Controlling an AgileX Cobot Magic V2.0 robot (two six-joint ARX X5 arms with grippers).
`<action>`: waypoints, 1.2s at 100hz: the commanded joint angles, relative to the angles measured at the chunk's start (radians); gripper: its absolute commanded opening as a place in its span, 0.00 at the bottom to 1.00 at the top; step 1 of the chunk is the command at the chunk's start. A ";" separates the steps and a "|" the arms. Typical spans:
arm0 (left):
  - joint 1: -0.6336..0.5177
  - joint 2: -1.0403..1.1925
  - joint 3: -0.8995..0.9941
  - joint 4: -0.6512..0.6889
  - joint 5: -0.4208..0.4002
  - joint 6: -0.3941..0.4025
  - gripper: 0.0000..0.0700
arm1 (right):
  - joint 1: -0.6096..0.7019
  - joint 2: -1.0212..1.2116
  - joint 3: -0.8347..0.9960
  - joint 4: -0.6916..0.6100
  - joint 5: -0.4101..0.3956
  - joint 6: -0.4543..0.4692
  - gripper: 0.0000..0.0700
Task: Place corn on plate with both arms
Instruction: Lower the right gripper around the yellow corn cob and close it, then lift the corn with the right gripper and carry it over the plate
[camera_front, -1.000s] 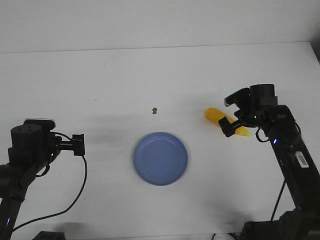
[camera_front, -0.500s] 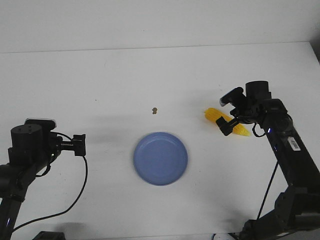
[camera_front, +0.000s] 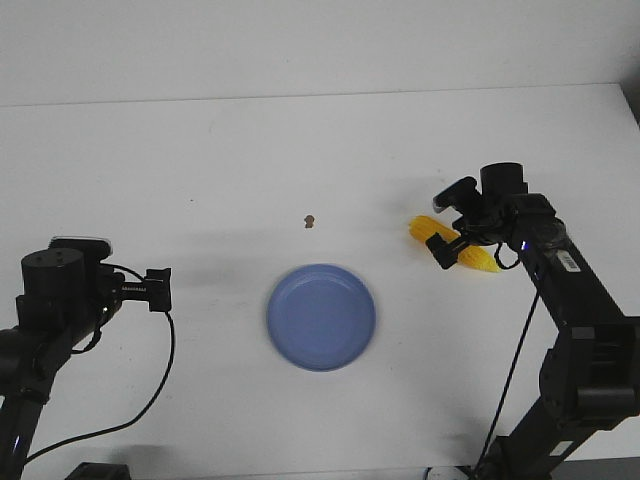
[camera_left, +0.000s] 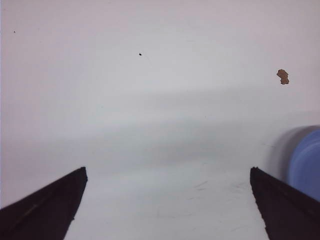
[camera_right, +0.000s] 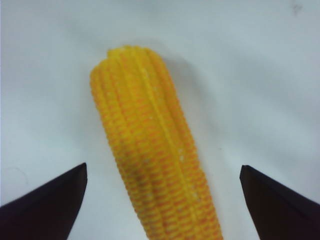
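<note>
Right gripper (camera_front: 443, 250) sat low over the corn (camera_front: 452, 243) with its fingers (camera_right: 47, 207) spread wide on either side of the cob, not touching it and holding nothing; the corn lay flat on the white table (camera_front: 300, 150), right of the plate (camera_front: 321, 317) and well apart from it. Left gripper (camera_left: 167, 205) was also wide open and empty, hovering over bare table at the left, with the blue plate's rim just showing at the edge of its wrist view beside a small brown speck (camera_front: 310, 220). Plate sat empty near the table's centre, between the two arms.
</note>
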 joint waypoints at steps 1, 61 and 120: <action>-0.001 0.010 0.014 0.007 0.002 -0.002 0.96 | -0.006 0.039 0.020 0.007 -0.002 -0.005 0.92; -0.001 0.010 0.014 0.005 0.002 -0.002 0.96 | -0.030 0.112 0.017 0.009 -0.027 0.025 0.17; -0.001 0.010 0.014 0.005 0.002 -0.002 0.96 | 0.169 -0.093 0.017 -0.109 -0.193 0.108 0.19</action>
